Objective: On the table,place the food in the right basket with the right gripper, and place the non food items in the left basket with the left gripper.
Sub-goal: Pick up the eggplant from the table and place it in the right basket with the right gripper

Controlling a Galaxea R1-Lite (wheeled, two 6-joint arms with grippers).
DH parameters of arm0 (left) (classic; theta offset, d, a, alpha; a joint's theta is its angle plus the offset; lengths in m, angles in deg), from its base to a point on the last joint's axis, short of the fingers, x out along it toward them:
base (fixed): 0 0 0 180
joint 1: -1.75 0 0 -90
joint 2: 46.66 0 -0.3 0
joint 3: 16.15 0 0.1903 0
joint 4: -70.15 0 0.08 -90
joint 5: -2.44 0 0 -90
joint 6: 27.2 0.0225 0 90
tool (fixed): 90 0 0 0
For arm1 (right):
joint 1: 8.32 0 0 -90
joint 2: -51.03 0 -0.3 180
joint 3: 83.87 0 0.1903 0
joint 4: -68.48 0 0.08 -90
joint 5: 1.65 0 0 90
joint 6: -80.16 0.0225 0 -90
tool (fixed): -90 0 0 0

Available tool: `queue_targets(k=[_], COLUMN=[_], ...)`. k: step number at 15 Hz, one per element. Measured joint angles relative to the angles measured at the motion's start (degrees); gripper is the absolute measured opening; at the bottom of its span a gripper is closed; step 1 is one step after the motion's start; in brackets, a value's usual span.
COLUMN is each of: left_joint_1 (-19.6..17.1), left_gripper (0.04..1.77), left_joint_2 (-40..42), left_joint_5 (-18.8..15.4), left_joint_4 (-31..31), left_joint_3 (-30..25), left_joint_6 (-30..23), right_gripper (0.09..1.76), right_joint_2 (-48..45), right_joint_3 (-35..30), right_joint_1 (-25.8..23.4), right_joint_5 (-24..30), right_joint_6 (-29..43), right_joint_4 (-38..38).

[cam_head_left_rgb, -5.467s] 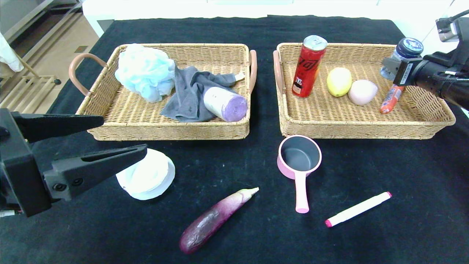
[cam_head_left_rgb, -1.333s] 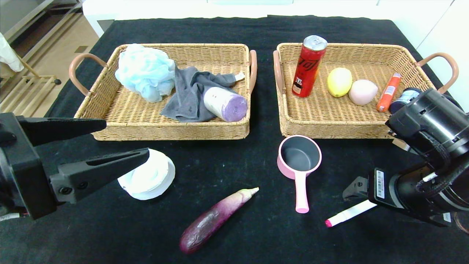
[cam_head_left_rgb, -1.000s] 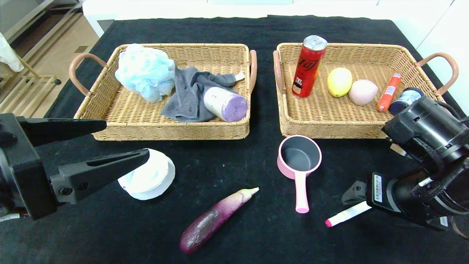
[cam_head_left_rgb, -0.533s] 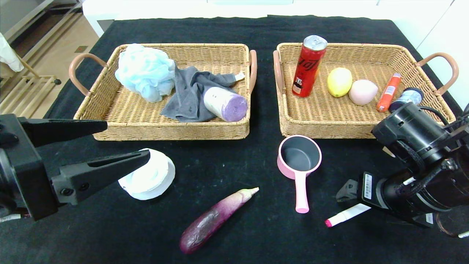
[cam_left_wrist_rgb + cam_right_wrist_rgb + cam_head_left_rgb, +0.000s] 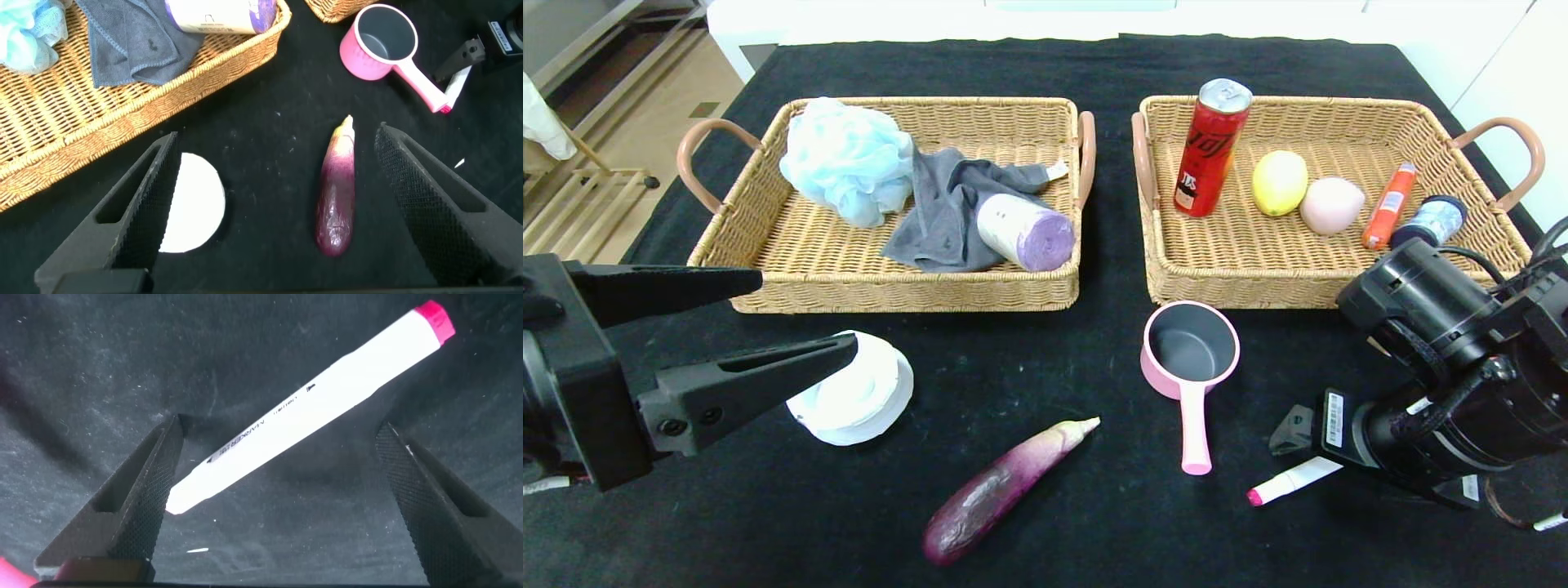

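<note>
In the head view I am seeing both baskets part-filled; eggplant [image 5: 1001, 488], pink pot [image 5: 1190, 353], white lid [image 5: 854, 389] and marker [image 5: 1290, 481] are lying outside. Left gripper [image 5: 278, 204] is hanging open above the table. Right gripper [image 5: 278, 506] is spreading open over the marker, probably not touching.

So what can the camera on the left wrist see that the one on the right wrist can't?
Only the left wrist view shows the eggplant, the white lid, the whole pink pot, the left basket with its grey cloth, and the open left gripper above the table. Only the right wrist view shows the open right gripper hanging right over the marker, one finger on each side, not touching it. Both show the marker, just a small piece of it in the left wrist view, and the black tablecloth.
</note>
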Motion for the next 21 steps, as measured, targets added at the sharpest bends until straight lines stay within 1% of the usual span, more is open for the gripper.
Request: queue_targets(k=[2, 3, 4, 7, 11, 12, 13, 21], left_joint_1=[0.00, 0.00, 0.00, -0.02, 0.00, 0.00, 0.00, 0.00], left_gripper=[1.72, 1.72, 1.72, 1.72, 1.72, 1.72, 1.72, 1.72], left_joint_2=[0.00, 0.00, 0.00, 0.00, 0.00, 0.00, 0.00, -0.11], left_joint_5=[0.00, 0.00, -0.02, -0.02, 0.00, 0.00, 0.00, -0.02], left_joint_4=[0.00, 0.00, 0.00, 0.05, 0.05, 0.02, 0.02, 0.05], left_joint_3=[0.00, 0.00, 0.00, 0.00, 0.00, 0.00, 0.00, -0.16], left_joint_6=[0.00, 0.00, 0.00, 0.00, 0.01, 0.01, 0.01, 0.00], right_gripper=[1.71, 1.68, 1.48, 1.08, 0.72, 0.42, 0.29, 0.29], right_joint_2=[0.15, 0.20, 0.26, 0.43, 0.39, 0.33, 0.26, -0.22], right_joint_3=[0.02, -0.02, -0.11, -0.33, -0.52, -0.52, -0.55, -0.46], right_joint_1=[-0.30, -0.35, -0.46, -0.46, -0.39, -0.38, -0.33, -0.33], right_joint_5=[0.30, 0.33, 0.23, 0.20, 0.39, 0.48, 0.54, 0.91], right_joint_6=[0.01, -0.05, 0.00, 0.00, -0.02, -0.02, 0.00, -0.24], right_joint_4=[0.00, 0.02, -0.24, 0.49, 0.80, 0.90, 0.96, 1.05])
